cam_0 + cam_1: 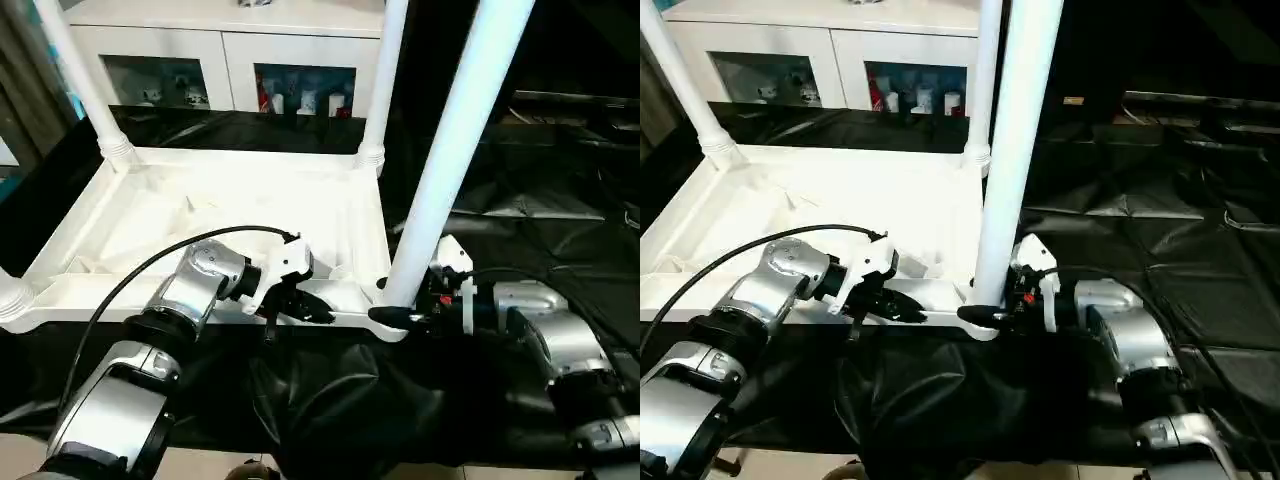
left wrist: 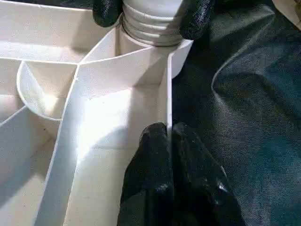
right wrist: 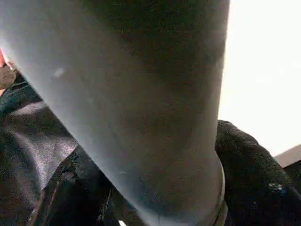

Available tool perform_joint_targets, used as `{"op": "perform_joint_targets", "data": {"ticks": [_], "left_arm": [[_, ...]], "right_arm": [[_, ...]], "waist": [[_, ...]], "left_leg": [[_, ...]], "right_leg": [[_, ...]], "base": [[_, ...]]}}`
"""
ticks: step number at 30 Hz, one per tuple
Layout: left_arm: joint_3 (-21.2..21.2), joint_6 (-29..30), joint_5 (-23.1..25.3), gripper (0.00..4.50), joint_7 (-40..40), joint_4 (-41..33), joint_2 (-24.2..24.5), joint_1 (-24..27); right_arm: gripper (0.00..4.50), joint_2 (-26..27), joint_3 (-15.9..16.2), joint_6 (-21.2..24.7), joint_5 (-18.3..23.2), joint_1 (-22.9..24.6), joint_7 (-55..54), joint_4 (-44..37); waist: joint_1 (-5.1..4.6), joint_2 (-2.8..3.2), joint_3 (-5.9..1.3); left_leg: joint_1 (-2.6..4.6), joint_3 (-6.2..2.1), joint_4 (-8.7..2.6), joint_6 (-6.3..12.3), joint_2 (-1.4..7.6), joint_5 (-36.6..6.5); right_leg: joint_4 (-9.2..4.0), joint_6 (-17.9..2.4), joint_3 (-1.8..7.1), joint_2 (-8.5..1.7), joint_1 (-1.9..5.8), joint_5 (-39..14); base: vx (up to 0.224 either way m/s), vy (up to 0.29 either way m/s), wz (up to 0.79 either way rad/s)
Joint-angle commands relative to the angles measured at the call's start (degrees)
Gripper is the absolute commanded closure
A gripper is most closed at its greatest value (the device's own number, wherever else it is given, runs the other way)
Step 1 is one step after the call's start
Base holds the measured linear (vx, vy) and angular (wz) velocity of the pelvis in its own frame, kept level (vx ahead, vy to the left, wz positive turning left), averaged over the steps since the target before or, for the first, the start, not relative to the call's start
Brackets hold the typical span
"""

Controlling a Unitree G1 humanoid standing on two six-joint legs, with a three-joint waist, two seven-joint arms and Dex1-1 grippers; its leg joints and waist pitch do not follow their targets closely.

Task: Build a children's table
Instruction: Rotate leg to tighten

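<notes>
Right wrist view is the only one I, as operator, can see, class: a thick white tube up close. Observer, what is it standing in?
Observer: That leg stands in the near right corner socket of the upturned tabletop, with the right gripper clamped at its base.
Operator: And the other arm?
Observer: The left gripper pinches the tabletop's near rim wall beside that socket.
Operator: Other legs?
Observer: Two far legs stand upright in the far corners.

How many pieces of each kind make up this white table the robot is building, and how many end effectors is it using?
Tabletop: 1
Legs: 4, namely far left leg, far right leg, near right leg, and near left leg, of which just the ribbed base shows
End effectors: 2, namely left end effector and right end effector
Total: 7
</notes>
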Motion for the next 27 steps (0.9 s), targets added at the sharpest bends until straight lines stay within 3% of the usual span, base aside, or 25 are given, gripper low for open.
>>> {"op": "perform_joint_targets", "data": {"ticks": [1,4,8,12,15,17,19,21,22,23,27], "left_arm": [[0.9,-0.7,-1.0,4.5,5.3,0.1,-2.8,-1.3],[1.2,-0.4,0.1,4.5,9.9,1.8,-3.8,-2.4],[3.4,2.0,1.0,4.5,23.5,7.2,-8.5,-6.5],[4.6,3.7,1.2,4.5,33.6,10.4,-13.0,-9.1],[5.3,4.4,1.0,4.5,38.4,12.1,-15.9,-10.6],[5.7,4.1,0.9,4.5,39.8,12.9,-16.8,-11.2],[5.2,3.1,1.0,4.5,38.7,13.1,-17.2,-11.3],[4.6,2.3,1.1,4.5,36.5,13.0,-16.8,-11.0],[4.6,2.1,1.2,4.5,36.2,13.1,-16.7,-11.0],[4.6,1.9,1.2,4.5,35.8,13.2,-16.5,-11.1],[3.6,-1.0,0.9,4.5,28.0,12.0,-13.8,-9.5]], "right_arm": [[1.79,2.5,1.4,1.0,0.4,1.3,-2.5,-0.7],[1.8,4.6,0.4,0.1,-0.9,1.6,-7.9,0.6],[1.8,11.9,-5.0,-1.3,-3.0,-0.2,-28.2,7.6],[1.81,17.3,-9.9,-3.1,-2.6,-3.1,-43.1,13.8],[1.81,20.8,-13.0,-4.2,-1.2,-5.7,-50.1,17.8],[1.81,21.9,-13.4,-4.6,-1.5,-6.9,-51.9,19.3],[1.81,22.5,-11.4,-6.3,-2.7,-7.8,-49.3,19.7],[1.81,22.1,-8.8,-8.0,-4.1,-8.0,-44.9,18.7],[1.25,21.9,-8.3,-8.6,-4.4,-8.1,-44.0,18.7],[1.11,21.8,-8.1,-9.0,-4.5,-8.2,-43.0,18.7],[0.91,18.0,-6.4,-8.7,-3.9,-7.7,-34.1,16.3]], "waist": [[-0.16,-0.54,-3.59],[-0.43,-0.56,-3.36],[-1.2,-0.62,-3.12],[-2.07,-0.44,-3.14],[-2.1,-0.34,-3.37],[-1.94,-0.39,-3.5],[-1.91,-0.29,-3.64],[-1.86,-0.38,-3.67],[-1.88,-0.41,-3.69],[-1.87,-0.51,-3.62],[-1.8,-0.6,-3.45]], "left_leg": [[1.61,-1.94,-4.15,3.0,4.28,-11.0],[1.77,-2.1,-4.48,1.16,4.21,-14.0],[2.29,-2.5,-4.77,-1.69,3.96,-18.0],[2.34,-2.56,-4.95,-2.49,3.87,-18.9],[2.08,-2.43,-4.78,-1.57,3.7,-17.1],[1.88,-2.35,-4.67,-0.5,3.62,-15.0],[1.54,-2.28,-4.52,1.01,3.59,-12.6],[1.55,-2.22,-4.41,1.57,3.57,-12.3],[1.51,-2.21,-4.38,1.83,3.55,-12.0],[1.52,-2.17,-4.37,2.2,3.59,-11.9],[1.34,-2.25,-4.35,3.05,3.6,-12.7]], "right_leg": [[-3.92,-14.9,2.73,-4.55,2.02,-7.1],[-4.54,-13.6,2.81,-4.67,1.89,-12.6],[-5.58,-11.1,2.97,-4.97,1.29,-20.9],[-5.66,-10.9,3.01,-4.7,0.97,-19.5],[-5.47,-11.2,3.07,-4.68,1.31,-16.2],[-5.23,-11.4,2.96,-4.56,1.63,-13.2],[-4.72,-12.2,2.82,-4.43,2.0,-8.4],[-4.64,-12.5,2.8,-4.44,2.04,-7.5],[-4.58,-12.7,2.8,-4.46,2.15,-7.0],[-4.62,-12.9,2.8,-4.5,2.16,-7.0],[-4.92,-12.6,2.78,-4.65,2.4,-10.1]], "base": [[0.0,0.0,0.0],[0.0,0.0,0.0],[0.0,0.0,0.0],[0.0,0.0,0.0],[0.0,0.0,0.0],[0.0,0.0,0.0],[0.0,0.0,0.0],[0.0,0.0,0.0],[0.0,0.0,0.0],[0.0,0.0,0.0],[0.0,0.0,0.0]]}}
